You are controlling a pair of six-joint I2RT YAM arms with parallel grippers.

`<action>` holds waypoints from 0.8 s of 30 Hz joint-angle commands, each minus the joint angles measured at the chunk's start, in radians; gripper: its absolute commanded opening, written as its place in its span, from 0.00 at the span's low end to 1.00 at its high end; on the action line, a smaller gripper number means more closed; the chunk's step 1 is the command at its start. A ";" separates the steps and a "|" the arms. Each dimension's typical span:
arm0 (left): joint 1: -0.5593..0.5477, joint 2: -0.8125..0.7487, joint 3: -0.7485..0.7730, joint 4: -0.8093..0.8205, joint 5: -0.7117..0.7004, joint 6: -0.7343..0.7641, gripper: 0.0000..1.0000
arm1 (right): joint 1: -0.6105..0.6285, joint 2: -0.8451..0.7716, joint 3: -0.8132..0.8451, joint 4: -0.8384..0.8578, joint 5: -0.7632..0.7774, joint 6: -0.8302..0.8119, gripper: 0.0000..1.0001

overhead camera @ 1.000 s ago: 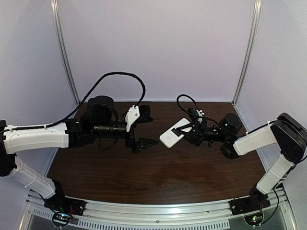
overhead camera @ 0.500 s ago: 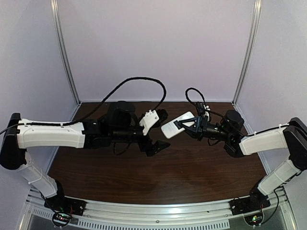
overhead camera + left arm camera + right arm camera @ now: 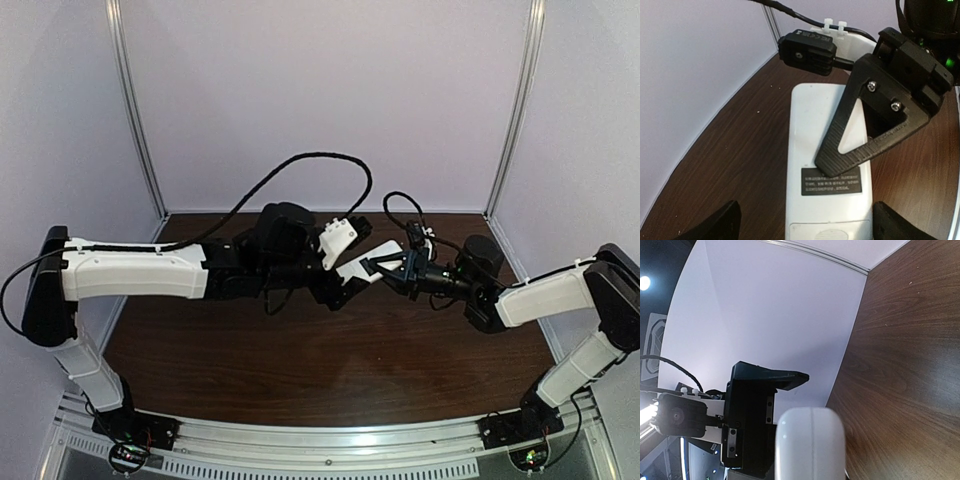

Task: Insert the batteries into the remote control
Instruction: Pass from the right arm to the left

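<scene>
My right gripper (image 3: 388, 270) is shut on the remote control (image 3: 362, 263) and holds it lifted above the middle of the table, its free end pointing left. In the left wrist view the remote control (image 3: 827, 165) shows its white back with a dark label, and one ribbed black finger (image 3: 855, 145) of the right gripper presses on it. My left gripper (image 3: 805, 230) is open, its two dark fingertips standing at either side of the remote's near end without touching it. The batteries are out of view.
The dark wooden table (image 3: 330, 370) is boxed in by pale walls at the left, back and right, with metal posts (image 3: 135, 110) in the back corners. Black cables (image 3: 300, 165) loop above both wrists.
My left arm has reached to the right until its open fingers flank the remote's end. The right arm has brought the remote a little to the left, still gripped.
</scene>
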 commanded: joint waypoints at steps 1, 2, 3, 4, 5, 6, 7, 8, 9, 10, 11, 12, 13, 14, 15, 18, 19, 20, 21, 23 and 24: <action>-0.003 0.050 0.090 -0.069 -0.008 0.014 0.90 | 0.010 0.008 -0.011 0.030 0.025 0.003 0.03; -0.004 0.064 0.108 -0.086 -0.003 0.013 0.89 | 0.010 0.008 -0.012 0.027 0.028 0.003 0.03; -0.004 0.079 0.126 -0.102 0.005 0.011 0.87 | 0.011 0.009 -0.013 0.027 0.028 0.003 0.03; -0.004 0.092 0.141 -0.119 0.011 0.008 0.85 | 0.010 0.010 -0.014 0.031 0.030 0.004 0.03; -0.003 0.106 0.156 -0.136 0.015 0.005 0.83 | 0.011 0.012 -0.014 0.033 0.030 0.004 0.03; -0.003 0.118 0.169 -0.149 0.018 0.002 0.81 | 0.010 0.014 -0.012 0.031 0.028 0.005 0.04; -0.003 0.127 0.182 -0.162 0.022 -0.001 0.78 | 0.010 0.015 -0.013 0.029 0.028 0.006 0.04; -0.004 0.137 0.193 -0.173 0.025 -0.003 0.76 | 0.010 0.015 -0.012 0.023 0.027 0.004 0.04; -0.004 0.143 0.207 -0.186 0.032 -0.003 0.74 | 0.011 0.016 -0.011 0.018 0.027 0.001 0.04; -0.004 0.150 0.219 -0.197 0.038 -0.002 0.71 | 0.012 0.017 -0.011 0.019 0.027 0.002 0.04; -0.004 0.155 0.227 -0.204 0.042 -0.001 0.69 | 0.012 0.018 -0.011 0.018 0.027 0.002 0.05; -0.004 0.161 0.235 -0.213 0.050 -0.001 0.66 | 0.012 0.019 -0.011 0.013 0.027 0.001 0.05; -0.004 0.167 0.243 -0.220 0.056 -0.003 0.63 | 0.012 0.021 -0.010 0.011 0.025 0.002 0.06; -0.003 0.171 0.251 -0.227 0.058 -0.007 0.60 | 0.012 0.021 -0.011 0.007 0.025 0.001 0.06; -0.001 0.176 0.258 -0.235 0.060 -0.010 0.57 | 0.013 0.021 -0.009 0.002 0.023 0.000 0.07; 0.008 0.185 0.270 -0.249 0.072 -0.025 0.48 | 0.012 0.022 -0.009 0.002 0.017 0.002 0.13; 0.013 0.187 0.272 -0.251 0.091 -0.027 0.46 | 0.013 0.023 -0.010 0.000 0.015 0.003 0.14; 0.020 0.186 0.272 -0.251 0.105 -0.043 0.43 | 0.011 0.024 -0.009 -0.001 0.013 0.004 0.17; 0.028 0.185 0.273 -0.252 0.110 -0.065 0.40 | 0.010 0.023 -0.010 -0.003 0.010 0.001 0.21; 0.047 0.180 0.275 -0.255 0.173 -0.087 0.35 | 0.003 0.021 -0.006 -0.006 0.001 -0.006 0.40; 0.058 0.178 0.273 -0.255 0.190 -0.098 0.33 | -0.006 0.016 -0.006 -0.005 -0.001 -0.009 0.55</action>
